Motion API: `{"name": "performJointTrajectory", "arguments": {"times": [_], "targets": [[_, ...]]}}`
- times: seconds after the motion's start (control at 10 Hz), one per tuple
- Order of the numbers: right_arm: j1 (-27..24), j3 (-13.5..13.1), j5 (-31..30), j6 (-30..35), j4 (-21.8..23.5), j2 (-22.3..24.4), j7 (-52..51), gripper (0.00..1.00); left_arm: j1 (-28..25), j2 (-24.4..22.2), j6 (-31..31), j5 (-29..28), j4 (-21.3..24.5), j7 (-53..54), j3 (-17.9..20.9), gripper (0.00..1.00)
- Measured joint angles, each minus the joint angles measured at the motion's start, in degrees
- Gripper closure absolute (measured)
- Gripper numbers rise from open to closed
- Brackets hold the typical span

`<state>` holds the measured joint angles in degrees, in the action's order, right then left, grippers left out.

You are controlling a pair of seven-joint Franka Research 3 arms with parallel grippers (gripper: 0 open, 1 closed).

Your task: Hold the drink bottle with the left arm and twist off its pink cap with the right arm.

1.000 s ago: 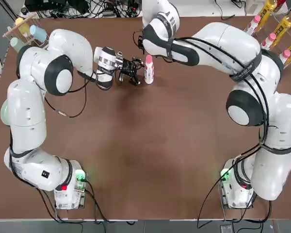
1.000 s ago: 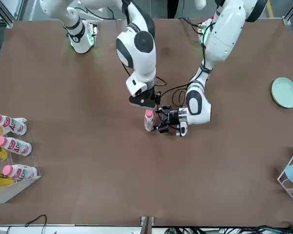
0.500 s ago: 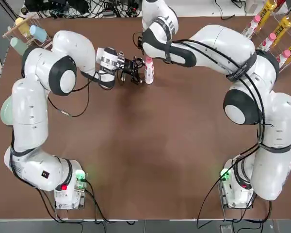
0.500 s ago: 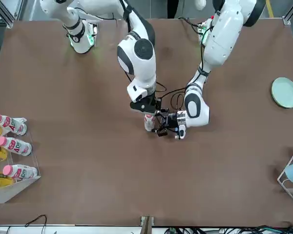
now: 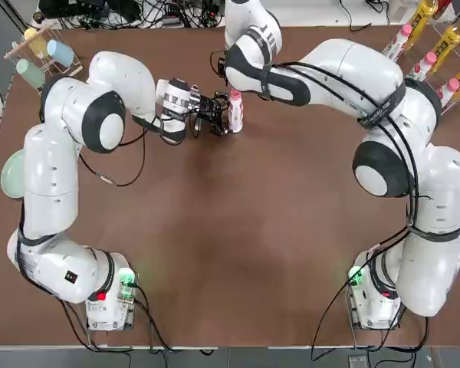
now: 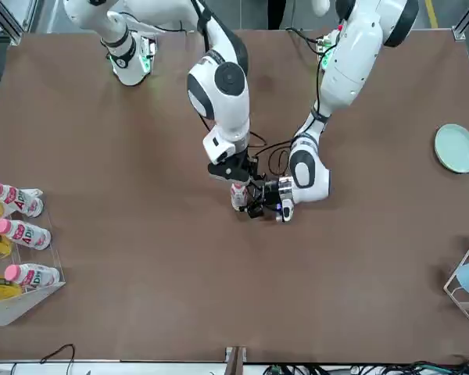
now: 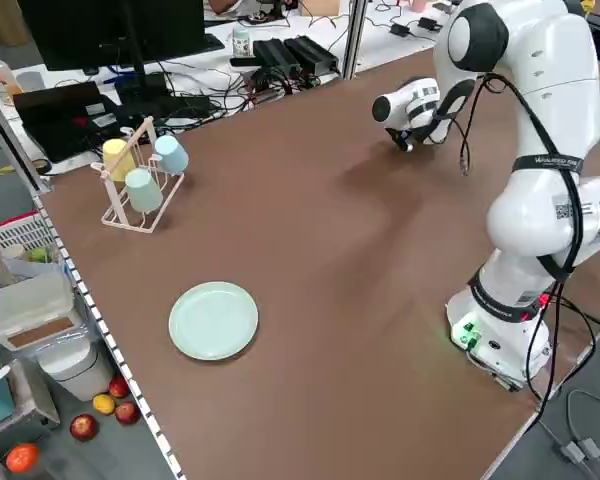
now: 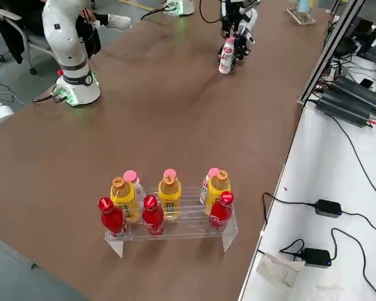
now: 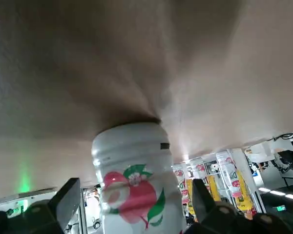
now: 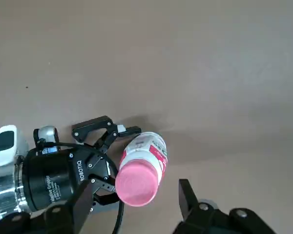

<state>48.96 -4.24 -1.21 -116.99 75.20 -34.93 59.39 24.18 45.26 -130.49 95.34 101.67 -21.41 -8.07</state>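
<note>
Drink bottle (image 5: pixel 235 119) stands upright toward the far side of the table, somewhat left of the scene's middle, its pink cap (image 10: pixel 137 183) on top; the left gripper (image 9: pixel 136 187) reaches in from the left, low near the tabletop, its fingers wide apart on either side of the bottle's body, with a gap showing beside it; the right gripper (image 10: pixel 136 185) hangs above the cap, its fingers apart too, though I cannot tell whether they touch it; a pale green plate (image 7: pixel 214 320) lies at left; a white cup rack (image 7: pixel 132 226) stands far left, and a clear bottle rack (image 8: pixel 185 229) far right.
</note>
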Motion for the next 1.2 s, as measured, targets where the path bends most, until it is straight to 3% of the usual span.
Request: {"name": "performJointTrajectory", "arguments": {"times": [1.2], "targets": [[0.01, 0.0, 0.0, 0.07, 0.31, -0.3, 0.35, 0.27, 1.51, 2.2, -2.52, 4.82, -2.96, 0.75, -0.02, 0.0]]}}
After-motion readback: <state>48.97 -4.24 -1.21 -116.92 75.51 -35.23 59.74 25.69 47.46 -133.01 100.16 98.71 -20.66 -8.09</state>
